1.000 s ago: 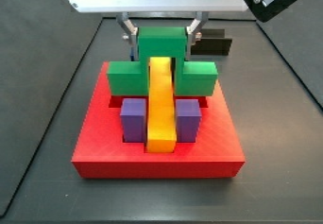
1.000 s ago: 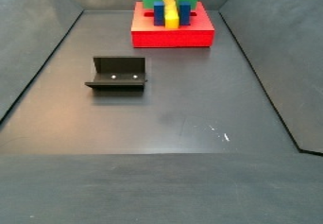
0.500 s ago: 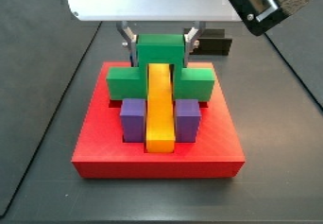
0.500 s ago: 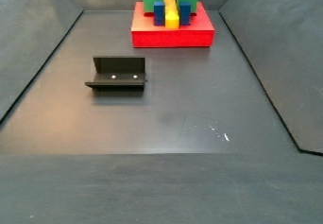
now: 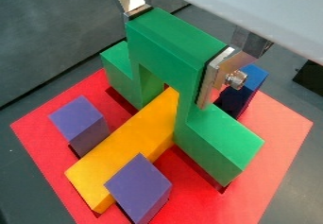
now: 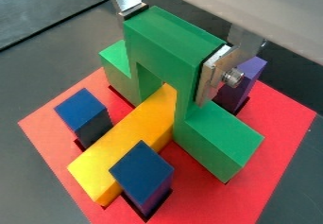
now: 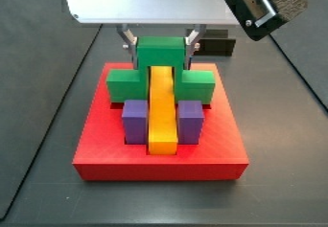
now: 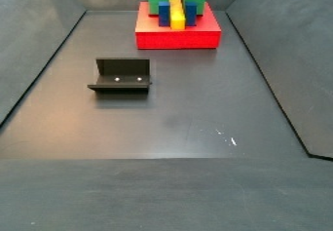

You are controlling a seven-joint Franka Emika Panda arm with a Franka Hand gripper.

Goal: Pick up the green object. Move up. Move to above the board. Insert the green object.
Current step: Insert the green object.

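Green object, a bright green blocky arch with raised middle and two lower side legs: held astride the long yellow bar across the middle of the board, a flat red rectangular slab. Legs down on either side of the bar, still just above the board's recesses, so the arch spans the bar rather than resting on it. Gripper directly above the board, silver fingers flat against the raised middle's two faces, clamped on the green object; hold taken on the narrow top because the legs must stay free to drop in. Insertion judged not yet complete, lowering pending. Blue-topped purple blocks flanking the bar nearer the front edge, clear of the arch. Dark L-shaped fixture on the dark tabletop, well apart from the board.
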